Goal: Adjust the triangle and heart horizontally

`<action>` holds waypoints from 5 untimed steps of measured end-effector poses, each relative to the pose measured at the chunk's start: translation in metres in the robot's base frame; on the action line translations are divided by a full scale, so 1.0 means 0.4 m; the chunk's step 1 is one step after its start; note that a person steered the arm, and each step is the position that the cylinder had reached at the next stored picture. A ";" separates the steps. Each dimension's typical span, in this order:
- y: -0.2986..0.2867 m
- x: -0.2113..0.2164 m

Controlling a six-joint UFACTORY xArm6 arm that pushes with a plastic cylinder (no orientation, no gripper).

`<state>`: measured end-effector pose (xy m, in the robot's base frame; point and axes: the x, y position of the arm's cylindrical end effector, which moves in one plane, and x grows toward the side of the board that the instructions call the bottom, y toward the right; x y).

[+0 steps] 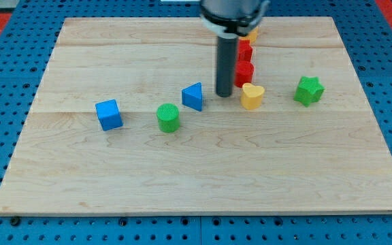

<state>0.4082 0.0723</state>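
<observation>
pale wooden board (203,177) on a blue pegboard surface (5,41). my tip (224,94) rests on the board between the small blue triangular block (193,96) at the view's left and the small yellow heart-shaped block (252,96) at the view's right, near both, touching neither as far as can be made out. no jaws on this rig, only the dark rod (224,64), so nothing is gripped. triangle and heart sit at about the same height in the view. red blocks (244,62) stacked in a line just behind the heart, shapes unclear, partly hidden by the rod. green star-shaped block (308,90) further right. green cylinder block (168,118) and blue cube block (109,114) to the left.
</observation>
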 end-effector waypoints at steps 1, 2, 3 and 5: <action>0.103 0.056; 0.131 0.082; 0.179 0.098; -0.009 0.047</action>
